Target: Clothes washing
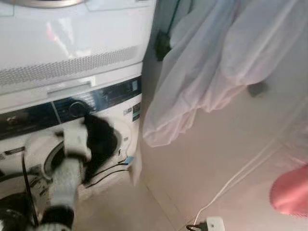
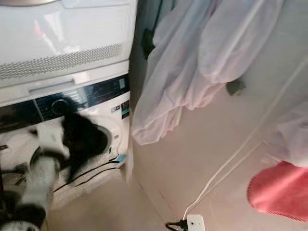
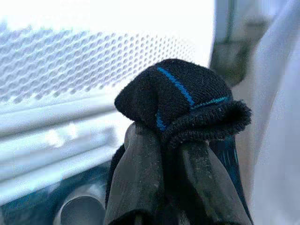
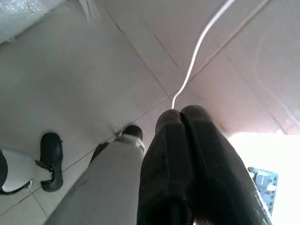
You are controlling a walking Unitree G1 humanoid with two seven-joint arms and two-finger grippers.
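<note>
From the head camera, the silver left arm reaches up to the white front-loading washing machine (image 1: 115, 125), with the left gripper (image 1: 91, 126) just under the round control dial (image 1: 77, 109); a black knit garment (image 1: 101, 144) hangs from it in front of the drum opening; sheer white curtains (image 1: 202, 72) hang to the right, and a white cable (image 1: 240, 173) runs down the beige wall to a white plug (image 1: 214, 224). Left wrist: fingers (image 3: 140, 183) pinched tight on the black cloth with thin blue stripes. Right wrist: right gripper (image 4: 182, 117) hangs over the tiles, fingers pressed together, holding nothing.
</note>
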